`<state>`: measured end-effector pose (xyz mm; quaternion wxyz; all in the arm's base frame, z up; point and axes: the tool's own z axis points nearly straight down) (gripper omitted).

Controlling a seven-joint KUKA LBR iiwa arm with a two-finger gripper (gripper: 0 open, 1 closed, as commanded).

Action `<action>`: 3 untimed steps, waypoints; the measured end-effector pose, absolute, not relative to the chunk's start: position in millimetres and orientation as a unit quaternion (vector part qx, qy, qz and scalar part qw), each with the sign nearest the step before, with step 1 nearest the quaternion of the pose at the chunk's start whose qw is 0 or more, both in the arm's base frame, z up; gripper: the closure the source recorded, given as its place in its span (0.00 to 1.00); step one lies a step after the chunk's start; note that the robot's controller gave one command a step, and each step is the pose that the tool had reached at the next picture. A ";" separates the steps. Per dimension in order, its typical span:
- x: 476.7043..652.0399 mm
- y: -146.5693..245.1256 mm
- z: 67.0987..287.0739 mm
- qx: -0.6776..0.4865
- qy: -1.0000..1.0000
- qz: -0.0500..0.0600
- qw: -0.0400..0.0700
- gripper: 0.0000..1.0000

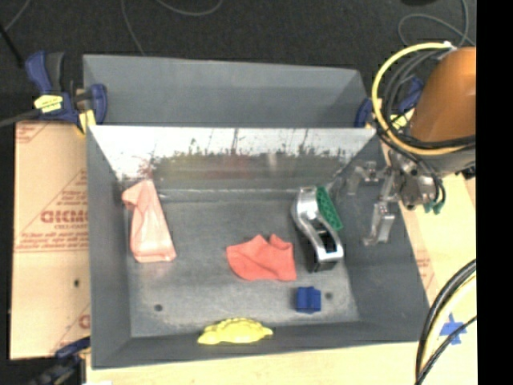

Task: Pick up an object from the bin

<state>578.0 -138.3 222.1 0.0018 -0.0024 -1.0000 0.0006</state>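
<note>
Matt grey metal bin (112, 239) — soft red cloth (262, 259), glossy silver-green tape dispenser (318, 224).

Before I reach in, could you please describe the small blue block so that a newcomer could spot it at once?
Look in the grey metal bin, toward the right of its floor near the front wall. There the small blue block lies in front of the silver-and-black dispenser and right of the crumpled red cloth. It is the only blue thing there, the smallest and boxiest.

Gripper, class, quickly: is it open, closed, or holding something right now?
Gripper: cannot be told; it hangs over the right wall of the bin, right of the silver and green object.
</note>
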 end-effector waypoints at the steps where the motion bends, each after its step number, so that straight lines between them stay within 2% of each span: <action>1: 579.5 -137.7 227.1 -0.001 -1.000 0.001 -0.002 0.00; 2: 546.5 -145.3 159.3 -0.037 -0.999 0.001 -0.003 0.00; 3: 494.8 -135.8 149.9 0.030 -1.000 0.002 -0.001 0.00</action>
